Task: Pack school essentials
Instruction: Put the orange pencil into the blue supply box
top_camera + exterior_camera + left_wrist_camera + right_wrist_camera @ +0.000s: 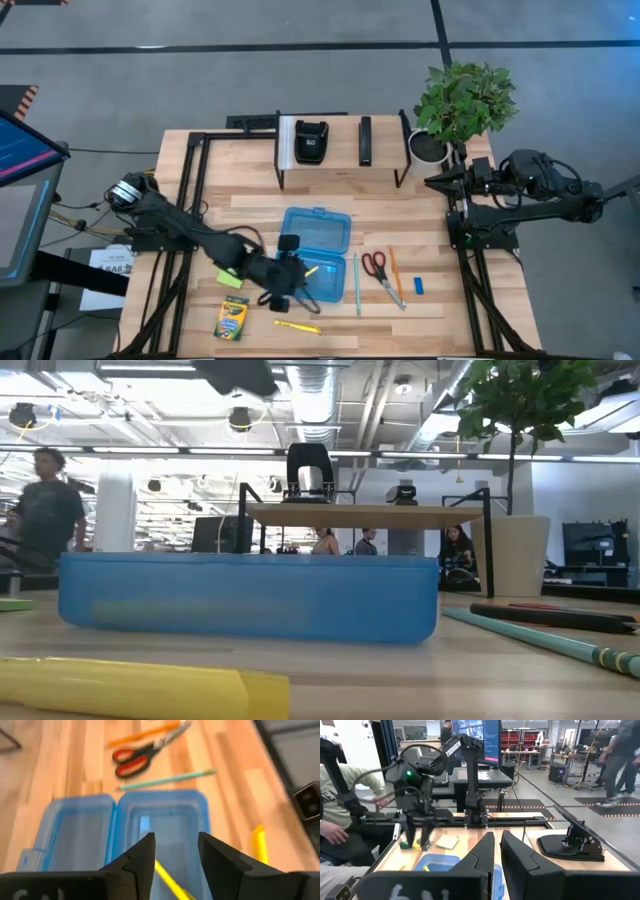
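Currently three pencils (297, 326) (one boxed), one scissors (376, 265).

- My left gripper (175, 862) hangs over the open blue plastic case (125, 827), its two dark fingers (140, 862) parted with a gap between them.
- A yellow pencil (167, 881) runs slantwise in that gap, low between the fingers; I cannot tell whether they touch it or whether it lies in the case.
- The case has two halves side by side; the gripper is above the deeper one.
- Beyond the case, ahead of the gripper, a teal pencil (167, 779) lies on the wooden table (225, 765).
- Farther ahead are red-handled scissors (135, 760) and, just beside them, an orange pencil (142, 734).
- A yellow highlighter (258, 842) lies beside the case, off to the side of one finger.
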{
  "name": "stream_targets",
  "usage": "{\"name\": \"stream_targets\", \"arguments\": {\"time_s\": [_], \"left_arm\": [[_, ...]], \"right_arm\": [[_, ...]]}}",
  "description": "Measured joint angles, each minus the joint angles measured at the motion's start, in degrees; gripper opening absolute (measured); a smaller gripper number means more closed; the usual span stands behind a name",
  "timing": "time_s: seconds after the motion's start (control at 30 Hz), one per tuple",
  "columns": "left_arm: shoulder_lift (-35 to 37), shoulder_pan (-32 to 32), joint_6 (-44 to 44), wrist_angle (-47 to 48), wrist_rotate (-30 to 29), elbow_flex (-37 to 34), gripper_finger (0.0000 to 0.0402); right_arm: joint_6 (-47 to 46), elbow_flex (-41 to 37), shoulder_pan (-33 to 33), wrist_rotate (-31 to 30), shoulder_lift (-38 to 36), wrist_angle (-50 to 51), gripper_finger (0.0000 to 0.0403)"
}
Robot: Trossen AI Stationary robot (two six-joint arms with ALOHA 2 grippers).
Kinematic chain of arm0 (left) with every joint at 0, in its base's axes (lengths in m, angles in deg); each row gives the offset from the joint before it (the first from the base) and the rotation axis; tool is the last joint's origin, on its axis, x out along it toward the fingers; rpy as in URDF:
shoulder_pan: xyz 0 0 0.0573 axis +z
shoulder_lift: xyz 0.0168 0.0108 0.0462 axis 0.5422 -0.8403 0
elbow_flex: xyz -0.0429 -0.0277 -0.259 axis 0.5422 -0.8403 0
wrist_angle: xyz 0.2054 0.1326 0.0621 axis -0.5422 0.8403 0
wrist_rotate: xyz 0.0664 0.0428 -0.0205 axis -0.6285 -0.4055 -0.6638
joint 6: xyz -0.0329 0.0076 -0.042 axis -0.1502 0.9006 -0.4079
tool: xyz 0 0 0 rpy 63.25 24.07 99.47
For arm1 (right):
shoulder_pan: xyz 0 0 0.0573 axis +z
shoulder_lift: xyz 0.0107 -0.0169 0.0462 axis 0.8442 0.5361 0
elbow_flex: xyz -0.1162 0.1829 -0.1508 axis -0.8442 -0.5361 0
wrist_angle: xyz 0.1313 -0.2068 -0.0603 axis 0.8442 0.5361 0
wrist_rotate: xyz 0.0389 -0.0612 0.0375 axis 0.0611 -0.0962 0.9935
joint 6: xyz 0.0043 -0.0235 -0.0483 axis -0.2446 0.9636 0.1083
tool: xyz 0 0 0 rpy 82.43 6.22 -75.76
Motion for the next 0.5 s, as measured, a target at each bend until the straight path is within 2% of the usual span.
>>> {"name": "stream_targets", "arguments": {"time_s": [0.5], "left_arm": [[16.86,-5.01,0.09,-24.34,-4.54,-20.76,0.0138]], "right_arm": [[0.00,0.00,0.00,-0.20,0.01,0.00,0.0056]]}}
